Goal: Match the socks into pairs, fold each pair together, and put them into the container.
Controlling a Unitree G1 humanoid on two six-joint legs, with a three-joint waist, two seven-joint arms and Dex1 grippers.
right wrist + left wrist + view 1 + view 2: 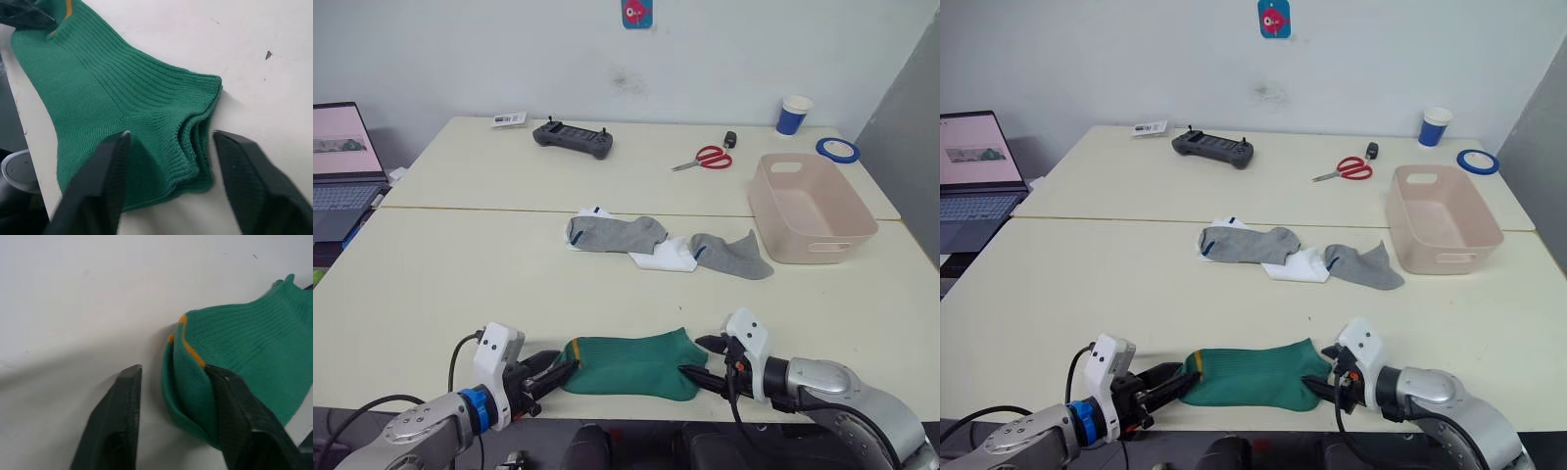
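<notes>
I see the green socks [122, 98] as ribbed knit cloth, matt, with a thin orange stitched band at the toe. The grey socks [617, 233] and the white one [668, 258] look like soft, finer knit. The surface [460, 274] reads smooth and matt, cream laminate with small specks. My left end effector [173, 426] has dark matt plastic fingers [115, 426]. The container [815, 211] is smooth pink plastic with a dull sheen.

Green ribbed socks [631, 365] with orange trim, pale pink container [811, 208]
</notes>
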